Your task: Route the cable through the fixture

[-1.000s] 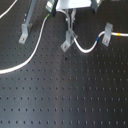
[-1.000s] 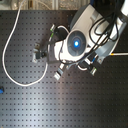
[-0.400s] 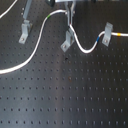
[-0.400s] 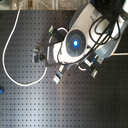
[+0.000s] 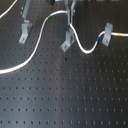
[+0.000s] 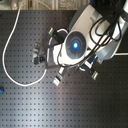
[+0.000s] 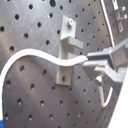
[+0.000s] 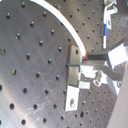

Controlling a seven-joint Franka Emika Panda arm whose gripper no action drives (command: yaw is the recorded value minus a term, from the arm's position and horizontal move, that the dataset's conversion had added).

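Observation:
The white cable [image 5: 34,50] runs from the first exterior view's left edge up to my gripper [image 5: 69,21]. From there it drops beside the middle fixture [image 5: 66,41], dips, climbs to the right fixture [image 5: 106,36] and goes on rightwards. It carries short green, blue and yellow bands. In the first wrist view my gripper [image 7: 93,64] is shut on the cable [image 7: 35,54] right beside the grey fixture [image 7: 67,50]. The second wrist view shows the cable [image 8: 65,22] arching down to the gripper [image 8: 96,62] next to the fixture [image 8: 75,75].
A third fixture [image 5: 24,33] stands at the first exterior view's left, apart from the cable. The black perforated board [image 5: 65,95] lies under everything. In the second exterior view the arm [image 6: 75,45] covers the middle fixture, and a loop of cable [image 6: 7,50] lies at the left.
The gripper has shifted slightly with the cable, which is now held a little higher. The fixtures have not moved.

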